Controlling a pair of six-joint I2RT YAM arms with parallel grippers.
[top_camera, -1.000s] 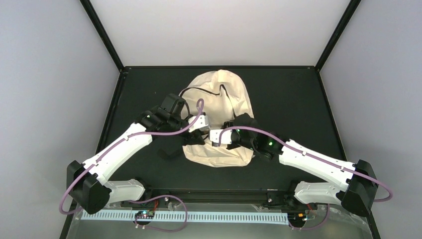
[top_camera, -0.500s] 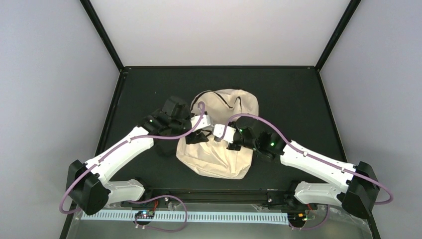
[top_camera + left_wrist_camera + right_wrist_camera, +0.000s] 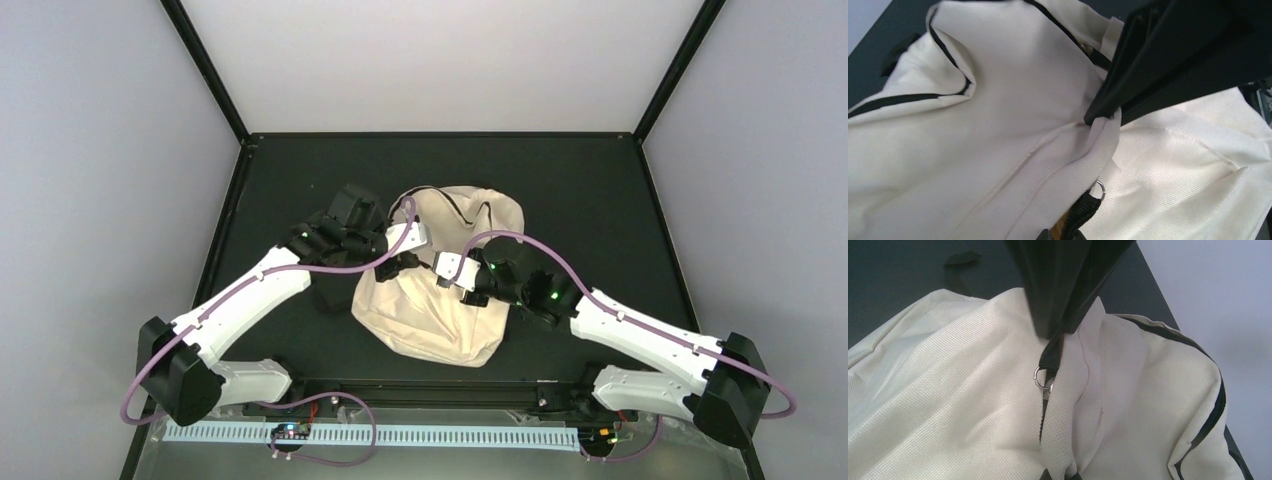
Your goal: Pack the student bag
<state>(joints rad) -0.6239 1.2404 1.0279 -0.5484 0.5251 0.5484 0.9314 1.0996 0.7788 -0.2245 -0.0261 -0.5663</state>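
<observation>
The cream student bag (image 3: 440,310) lies bunched in the middle of the black table. My left gripper (image 3: 408,262) is over its left upper part, shut on the black webbing zipper pull (image 3: 1083,212) that carries a small metal ring (image 3: 1099,188). My right gripper (image 3: 436,266) meets it from the right and is shut on a fold of the bag's cream fabric (image 3: 1083,440) beside the zipper line (image 3: 1042,415). In the right wrist view the left gripper's fingers (image 3: 1063,285) hold the pull (image 3: 1050,356) from above. In the left wrist view the right gripper's fingers (image 3: 1173,55) pinch the fold.
A black strap end (image 3: 330,298) lies on the table left of the bag, under my left arm. The bag's dark zipper trim (image 3: 455,200) curves along its far end. Black frame posts (image 3: 205,70) rise at the back corners. Purple cables loop over both arms.
The bag's far end has been drawn toward the near side and the bag is more bunched and shifted nearer. The left gripper has closed, the right stayed shut, and both stayed close together, moving slightly with it.
</observation>
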